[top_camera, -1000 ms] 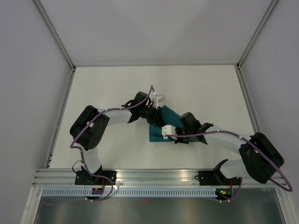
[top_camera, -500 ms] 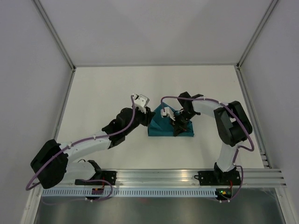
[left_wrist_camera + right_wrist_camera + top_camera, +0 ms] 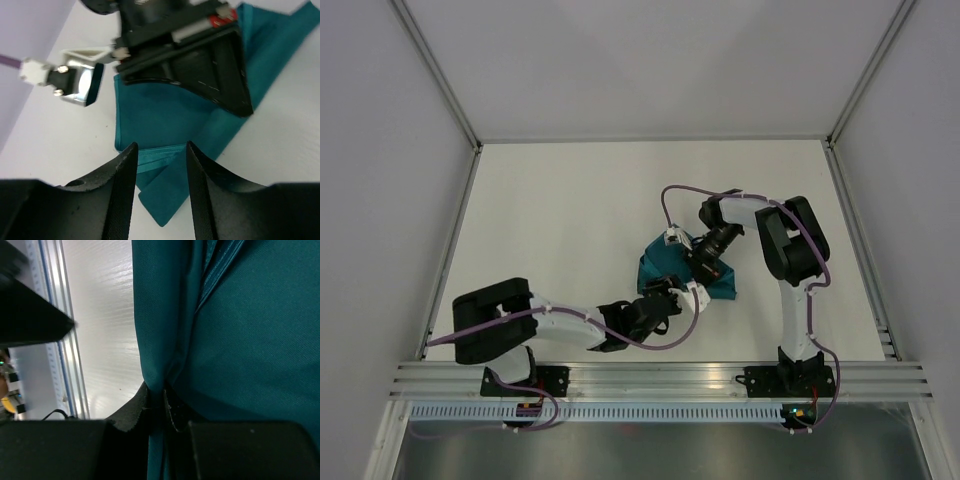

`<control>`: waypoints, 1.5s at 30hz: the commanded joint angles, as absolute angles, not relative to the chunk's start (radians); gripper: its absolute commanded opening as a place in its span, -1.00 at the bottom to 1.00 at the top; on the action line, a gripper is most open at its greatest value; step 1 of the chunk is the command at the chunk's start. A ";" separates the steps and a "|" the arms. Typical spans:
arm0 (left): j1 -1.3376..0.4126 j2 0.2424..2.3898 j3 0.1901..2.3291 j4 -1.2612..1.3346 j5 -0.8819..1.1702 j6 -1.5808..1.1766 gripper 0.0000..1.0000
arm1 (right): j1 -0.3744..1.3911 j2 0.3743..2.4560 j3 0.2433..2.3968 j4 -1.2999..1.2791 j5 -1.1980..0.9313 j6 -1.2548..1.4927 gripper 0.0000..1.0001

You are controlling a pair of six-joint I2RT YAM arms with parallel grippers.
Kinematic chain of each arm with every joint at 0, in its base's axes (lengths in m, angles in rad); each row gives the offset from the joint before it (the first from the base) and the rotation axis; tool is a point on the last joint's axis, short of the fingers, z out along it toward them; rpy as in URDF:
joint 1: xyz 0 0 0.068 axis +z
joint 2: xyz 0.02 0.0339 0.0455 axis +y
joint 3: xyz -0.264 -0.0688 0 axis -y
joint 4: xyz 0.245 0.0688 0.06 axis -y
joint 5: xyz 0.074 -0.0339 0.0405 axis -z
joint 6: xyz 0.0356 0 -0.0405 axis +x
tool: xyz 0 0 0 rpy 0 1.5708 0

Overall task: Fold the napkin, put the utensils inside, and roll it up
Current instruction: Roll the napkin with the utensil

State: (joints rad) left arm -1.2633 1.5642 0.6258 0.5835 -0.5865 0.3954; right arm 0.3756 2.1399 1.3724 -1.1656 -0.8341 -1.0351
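Observation:
The teal napkin (image 3: 662,268) lies bunched and folded at the table's middle. My right gripper (image 3: 701,268) is down on it, and in the right wrist view its jaws (image 3: 162,400) are shut on a pinched fold of the napkin (image 3: 250,340). My left gripper (image 3: 671,291) sits at the napkin's near edge, open and empty. In the left wrist view its fingers (image 3: 160,150) frame a folded corner of the napkin (image 3: 165,195), with the right gripper's black body (image 3: 200,60) beyond. No utensils are in view.
White table (image 3: 550,220) with grey walls on three sides. An aluminium rail (image 3: 660,378) runs along the near edge, also seen in the right wrist view (image 3: 55,330). The right arm's elbow (image 3: 790,235) stands right of the napkin.
The left arm has swung from the napkin's far left side round to its near edge. The right arm has folded up closer, its gripper staying on the napkin, which has bunched up.

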 commanded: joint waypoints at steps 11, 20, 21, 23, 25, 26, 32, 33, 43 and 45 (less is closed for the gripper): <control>-1.353 1.772 0.727 0.559 -0.499 0.634 0.09 | 0.367 2.313 1.420 -1.134 -0.664 -1.089 -0.99; -1.327 1.813 0.765 0.419 -0.391 0.574 0.13 | 0.357 2.338 1.453 -1.152 -0.676 -1.089 -0.99; -1.318 1.816 0.770 0.416 -0.390 0.568 0.12 | 0.357 2.339 1.454 -1.152 -0.676 -1.088 -0.99; -1.286 1.815 0.772 0.394 -0.371 0.536 0.13 | 0.356 2.339 1.454 -1.154 -0.678 -1.089 -0.99; -1.270 1.815 0.770 0.390 -0.347 0.522 0.22 | 0.354 2.339 1.454 -1.154 -0.680 -1.091 -0.99; -1.260 1.816 0.773 0.376 -0.336 0.522 0.22 | 0.354 2.341 1.454 -1.158 -0.680 -1.091 -0.99; -1.230 1.827 0.804 0.296 -0.255 0.505 0.18 | 0.353 2.350 1.466 -1.167 -0.680 -1.092 -0.99; -1.227 1.832 0.819 0.263 -0.241 0.502 0.12 | 0.353 2.350 1.468 -1.167 -0.680 -1.092 -0.99; -1.195 1.867 0.893 0.104 -0.111 0.445 -0.84 | 0.351 2.352 1.476 -1.172 -0.687 -1.088 -0.95; -1.177 1.862 0.902 0.074 -0.049 0.433 -0.95 | 0.351 2.344 1.476 -1.172 -0.692 -1.083 -0.81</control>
State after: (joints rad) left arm -1.2057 1.8168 0.8932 0.2100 -0.1967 0.5327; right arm 0.3470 2.3020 1.4757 -1.3735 -0.8410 -1.0214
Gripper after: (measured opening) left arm 0.086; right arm 0.174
